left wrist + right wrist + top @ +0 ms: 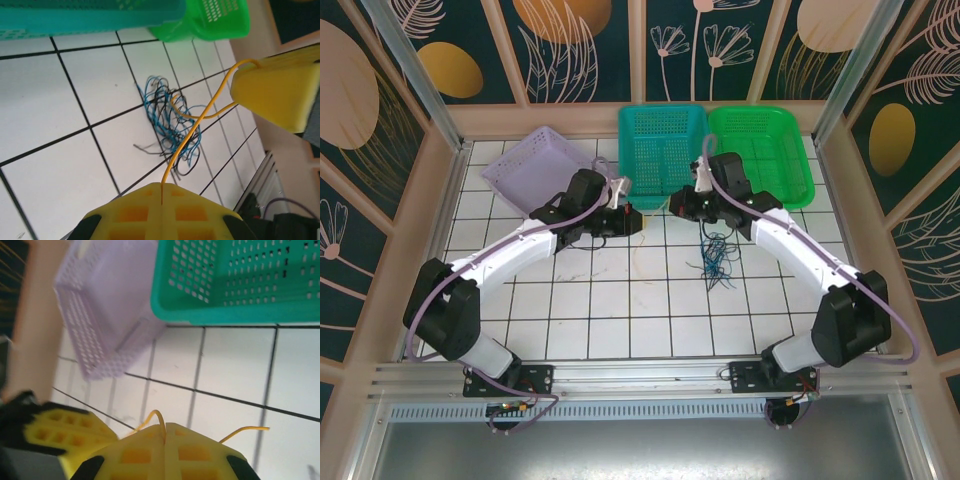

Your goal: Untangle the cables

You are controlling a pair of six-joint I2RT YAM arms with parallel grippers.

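Two grippers are fully closed on one thin yellow cable (200,119): the left gripper (161,191) and the right gripper (165,429), both before the teal basket (225,290). Under them, the tangle of blue and black cables (170,125) lies on the tiled table (50,100), near that basket.

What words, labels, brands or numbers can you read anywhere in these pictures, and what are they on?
None can be read. No text on the purple basket, teal basket, green basket, table, yellow fingers or yellow cable. The wall panels bear plant drawings, no lettering.
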